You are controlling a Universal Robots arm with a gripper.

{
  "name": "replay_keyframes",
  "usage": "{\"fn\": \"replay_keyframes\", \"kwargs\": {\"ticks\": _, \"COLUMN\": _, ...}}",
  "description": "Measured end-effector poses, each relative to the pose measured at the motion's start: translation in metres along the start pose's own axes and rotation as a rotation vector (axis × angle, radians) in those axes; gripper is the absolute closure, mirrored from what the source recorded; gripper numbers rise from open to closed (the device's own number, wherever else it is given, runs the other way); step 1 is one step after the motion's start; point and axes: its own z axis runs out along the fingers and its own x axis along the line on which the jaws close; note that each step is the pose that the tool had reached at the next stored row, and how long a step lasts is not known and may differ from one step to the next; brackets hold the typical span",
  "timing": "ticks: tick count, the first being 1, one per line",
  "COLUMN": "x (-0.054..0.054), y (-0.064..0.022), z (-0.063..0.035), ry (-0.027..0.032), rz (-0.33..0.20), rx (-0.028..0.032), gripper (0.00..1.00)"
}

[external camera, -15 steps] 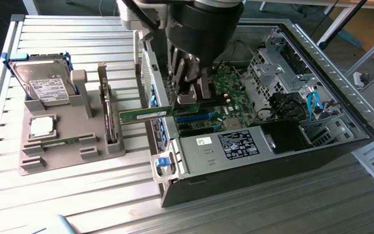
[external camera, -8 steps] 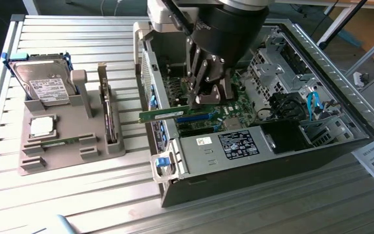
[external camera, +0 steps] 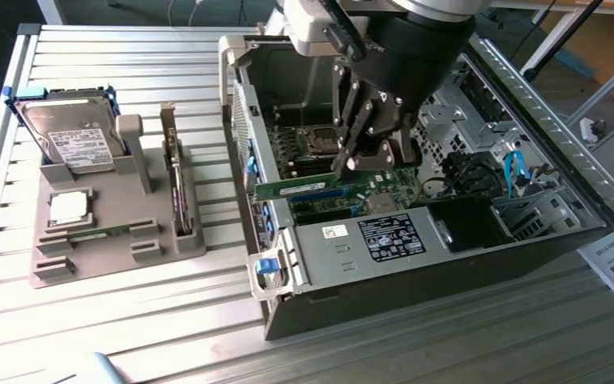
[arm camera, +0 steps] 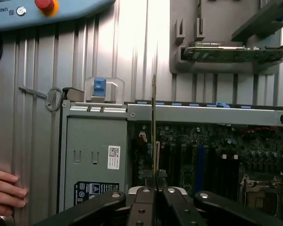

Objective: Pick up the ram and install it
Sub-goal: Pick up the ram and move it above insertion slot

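Ram [external camera: 307, 190] is held near the centre of the exterior view, inside the open computer case [external camera: 446, 272], upright on its long edge just above the motherboard [external camera: 312, 140]. Whether its lower edge is touching a slot cannot be told. The gripper [external camera: 376, 160] is closed narrowly on the stick, clamped at its end toward the exterior view's right. In the wrist view the ram [arm camera: 154, 136] is seen edge-on, as a thin line running out from between the fingers of the gripper [arm camera: 155, 190], so its chips are hidden. The arm is cut off by the top edge of the exterior view, and much of the motherboard is hidden behind it.

Within the case, a power supply [external camera: 392, 238] with a black label is seen at lower centre, and blue cables [external camera: 515, 172] toward the exterior view's right. On the slatted table [external camera: 125, 328], at the exterior view's left, a grey holder [external camera: 105, 256] is set. In it a hard drive [external camera: 77, 136] is stood upright, a processor chip [external camera: 69, 206] is laid flat, and a card [external camera: 182, 196] is stood on edge. A person's hand [arm camera: 4, 190], cut off by the frame, is seen beside the case in the wrist view.
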Motion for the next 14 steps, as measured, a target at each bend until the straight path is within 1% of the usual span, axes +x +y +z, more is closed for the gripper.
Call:
{"fn": "replay_keyframes", "kwargs": {"ticks": 4, "x": 0.002, "y": -0.0122, "z": -0.0004, "ry": 0.0, "rz": 0.0, "rx": -0.0002, "gripper": 0.88}}
{"fn": "replay_keyframes", "kwargs": {"ticks": 8, "x": 0.006, "y": -0.0327, "z": -0.001, "ry": -0.0001, "rz": 0.0, "rx": -0.0005, "gripper": 0.88}}
{"fn": "replay_keyframes", "kwargs": {"ticks": 14, "x": 0.009, "y": -0.0502, "z": -0.0016, "ry": 0.0, "rz": 0.0, "rx": -0.0007, "gripper": 0.88}}
